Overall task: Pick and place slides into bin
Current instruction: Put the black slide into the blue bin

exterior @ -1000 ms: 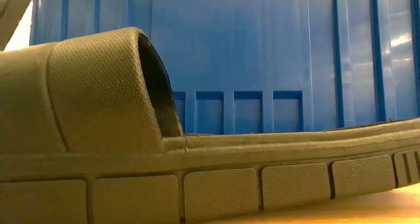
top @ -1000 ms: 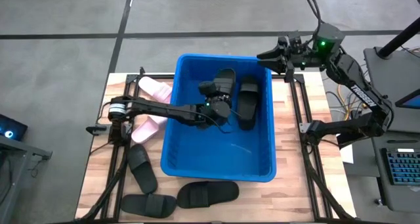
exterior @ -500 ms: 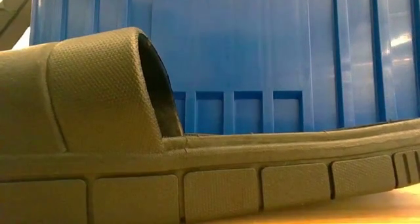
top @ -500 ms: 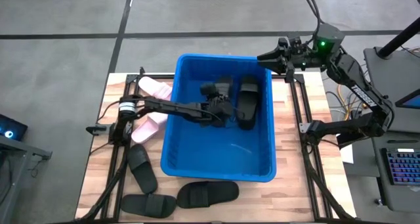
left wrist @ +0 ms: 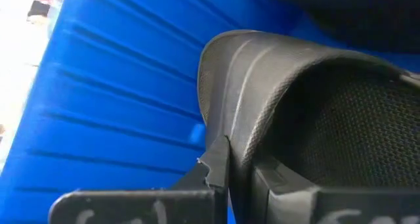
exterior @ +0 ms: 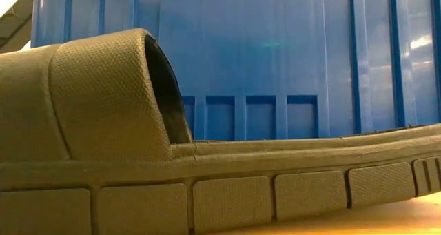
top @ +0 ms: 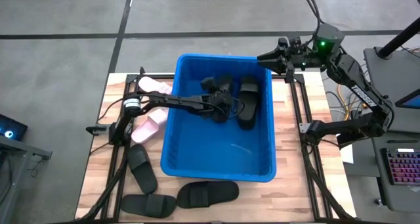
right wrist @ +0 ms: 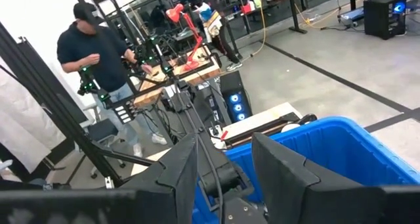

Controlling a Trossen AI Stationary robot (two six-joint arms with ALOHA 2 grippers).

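Note:
The blue bin (top: 172,119) stands mid-table, its wall (exterior: 275,56) filling the low view. My left gripper (top: 220,106) reaches into the bin from the table's left and is shut on a black slide (top: 219,86). A second black slide (top: 248,99) lies in the bin beside it. Two pink slides (top: 152,87) (top: 146,128) lie left of the bin. Three black slides (top: 141,166) (top: 147,203) (top: 209,193) lie on the table near its front edge. My right gripper (top: 266,55) hangs open over the bin's far right corner, with nothing between its fingers. My left gripper pinches the edge of the black slide's wide strap (left wrist: 226,129) between its two fingers (left wrist: 213,168). The fingers come from the table's left, slanting down into the bin. The slide sits inside the bin near its far wall; whether it rests on the floor, I cannot tell.
One black slide (exterior: 138,159) lies right in front of the low camera, sole on the wood. Dark metal frames (top: 296,112) run along both sides of the bin. A person (right wrist: 92,60) stands at a bench in the room beyond the table.
My left gripper has sunk deeper into the bin with the black slide, reaching a little farther toward the bin's far wall. The slide now sits lower, next to the other black slide. My right gripper has kept still.

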